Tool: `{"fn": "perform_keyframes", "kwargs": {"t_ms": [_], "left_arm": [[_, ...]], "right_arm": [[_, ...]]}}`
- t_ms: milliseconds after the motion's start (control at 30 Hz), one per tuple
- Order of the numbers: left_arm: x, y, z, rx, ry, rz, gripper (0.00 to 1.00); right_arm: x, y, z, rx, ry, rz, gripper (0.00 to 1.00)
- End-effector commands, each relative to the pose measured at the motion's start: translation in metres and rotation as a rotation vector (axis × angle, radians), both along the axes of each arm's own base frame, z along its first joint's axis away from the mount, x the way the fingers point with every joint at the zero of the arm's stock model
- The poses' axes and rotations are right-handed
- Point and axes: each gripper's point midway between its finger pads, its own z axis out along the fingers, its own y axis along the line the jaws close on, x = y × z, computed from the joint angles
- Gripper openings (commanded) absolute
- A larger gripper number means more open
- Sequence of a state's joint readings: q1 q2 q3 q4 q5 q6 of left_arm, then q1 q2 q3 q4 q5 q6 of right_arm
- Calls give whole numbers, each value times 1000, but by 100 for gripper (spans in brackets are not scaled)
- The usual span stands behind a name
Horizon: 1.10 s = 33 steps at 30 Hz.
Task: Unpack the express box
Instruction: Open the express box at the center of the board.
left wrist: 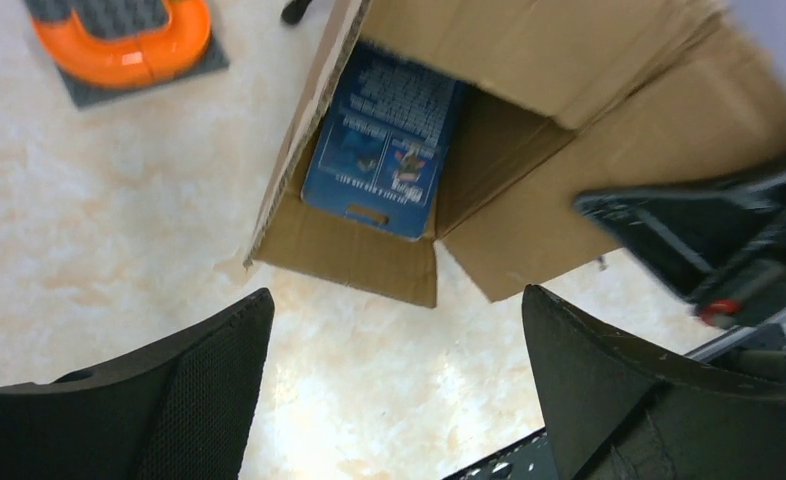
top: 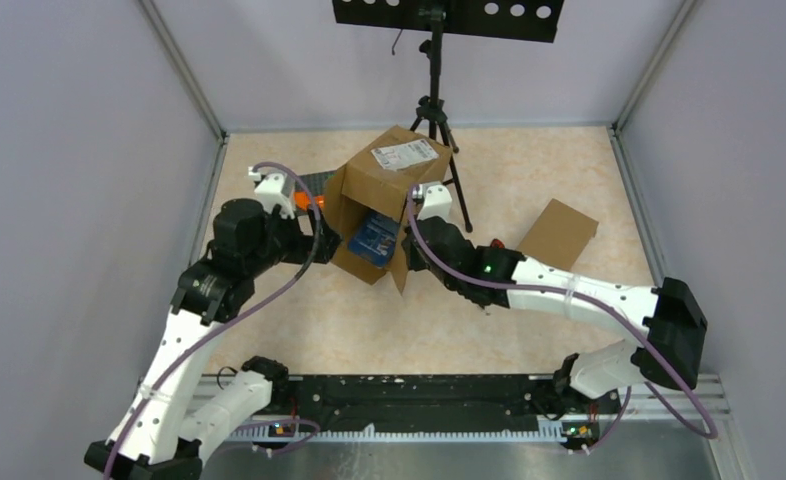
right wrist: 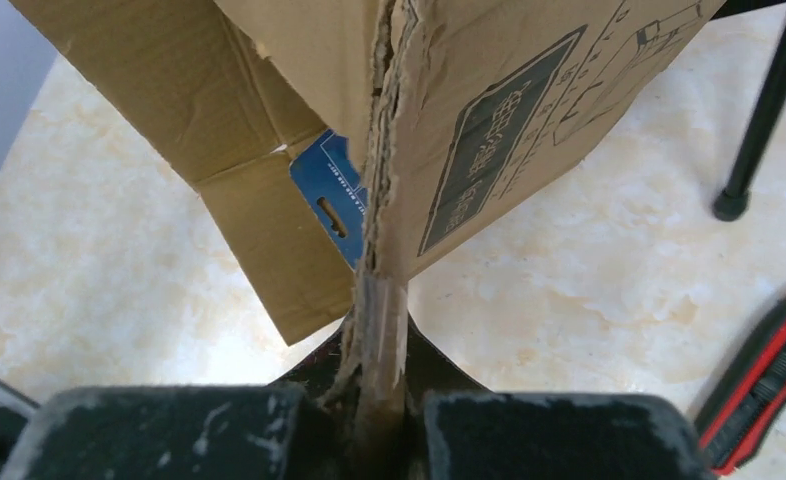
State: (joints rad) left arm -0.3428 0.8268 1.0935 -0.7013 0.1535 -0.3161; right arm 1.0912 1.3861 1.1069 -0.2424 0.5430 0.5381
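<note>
Pale grey walls [top: 69, 150] close you in on three sides, with metal posts [top: 184, 70] in the far corners. The tabletop [left wrist: 99, 250] (cream, veined like marble) shows bright between the left fingers [left wrist: 199, 400]. Up and right of the right fingers [right wrist: 559, 440] stands a black tripod leg [right wrist: 766, 110].

Counter [top: 299, 320]: pale beige, marbled.
Grey pad [left wrist: 89, 90]: flat on the counter, ahead and left of the left tool [left wrist: 394, 300].
Orange loop [left wrist: 129, 40]: sits on that pad.
Cardboard piece [top: 559, 232]: loose, to the right of the right tool [right wrist: 381, 400].
Knife [right wrist: 769, 385]: red and black, just right of the right tool.
Tripod [right wrist: 759, 110]: foot planted beyond the knife.
Express box [top: 384, 200]: tilted, flap pinched in the right tool; contact with the counter unclear.
</note>
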Motion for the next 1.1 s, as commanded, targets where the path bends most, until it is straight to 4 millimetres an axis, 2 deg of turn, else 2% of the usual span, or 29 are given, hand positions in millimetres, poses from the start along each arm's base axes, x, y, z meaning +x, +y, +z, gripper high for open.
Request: {"fn": "perform_keyframes", "kwargs": {"t_ms": [0, 167, 333, 467, 667, 733, 833, 967, 1067], "left_arm": [[18, 0, -28, 21, 17, 40, 94], [42, 6, -42, 101, -1, 75, 88], [62, 7, -33, 142, -83, 78, 84], [70, -5, -44, 152, -82, 10, 84], [82, -25, -56, 129, -128, -86, 82], [84, -28, -56, 120, -135, -91, 72], [82, -26, -52, 121, -131, -77, 49], [62, -15, -16, 119, -178, -59, 19], [35, -10, 9, 104, -209, -83, 4]], "right_arm": [[9, 16, 48, 155, -86, 61, 0], [3, 11, 49, 187, -79, 117, 0], [-5, 5, 45, 188, -80, 172, 0], [-6, -4, 39, 228, -59, 207, 0], [-9, -6, 40, 289, -71, 299, 0], [-9, -5, 41, 289, -70, 312, 0], [-10, -4, 46, 292, -70, 321, 0], [-9, 1, 52, 295, -65, 330, 0], [-3, 13, 50, 294, -58, 344, 0]]}}
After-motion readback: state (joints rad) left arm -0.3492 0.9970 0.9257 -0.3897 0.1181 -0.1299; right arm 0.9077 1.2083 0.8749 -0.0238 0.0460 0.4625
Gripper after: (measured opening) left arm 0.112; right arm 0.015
